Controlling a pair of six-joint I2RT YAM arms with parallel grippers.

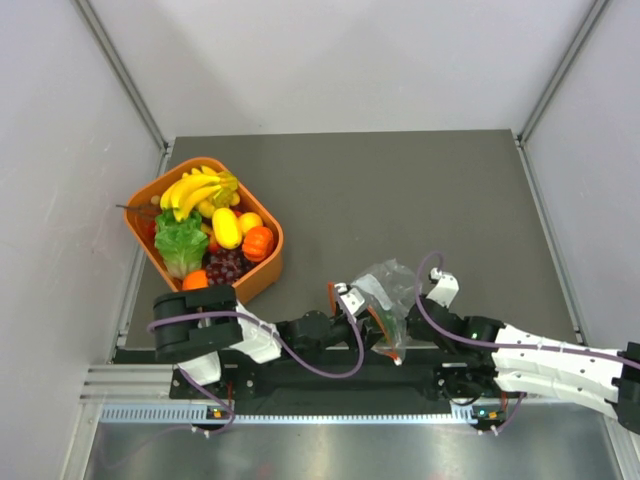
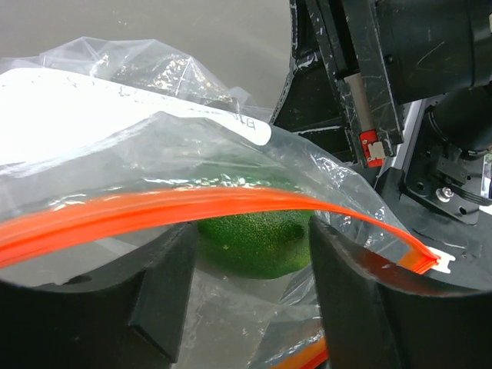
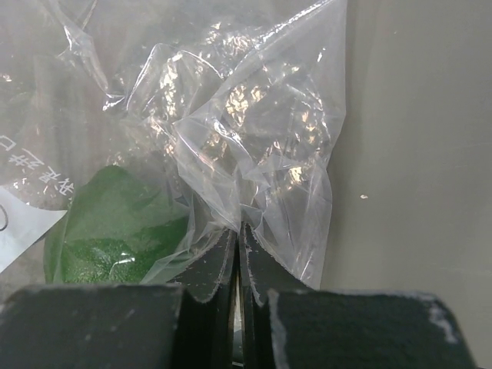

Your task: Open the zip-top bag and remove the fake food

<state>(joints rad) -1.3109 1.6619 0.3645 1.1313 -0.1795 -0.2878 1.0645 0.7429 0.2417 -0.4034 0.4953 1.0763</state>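
The clear zip-top bag (image 1: pixel 385 285) lies at the near edge between my two grippers. A dark green fruit (image 2: pixel 246 250) sits inside it, also seen in the right wrist view (image 3: pixel 108 223). My left gripper (image 2: pixel 252 231) is open at the bag's mouth. Its fingers stand wide apart, with the orange zip strip (image 2: pixel 154 209) arching over them and the fruit just beyond their tips. My right gripper (image 3: pixel 238 231) is shut on a fold of the bag's plastic (image 3: pixel 254 131) at the far end. A yellow banana bunch (image 1: pixel 195 190) and an orange-red round fruit (image 1: pixel 258 242) lie in the basket.
An orange basket (image 1: pixel 268 278) stands at the left of the dark mat, holding lettuce (image 1: pixel 180 245), grapes (image 1: pixel 225 265) and other toy fruit. White walls close in the sides and back. The metal rail (image 1: pixel 300 410) runs along the near edge.
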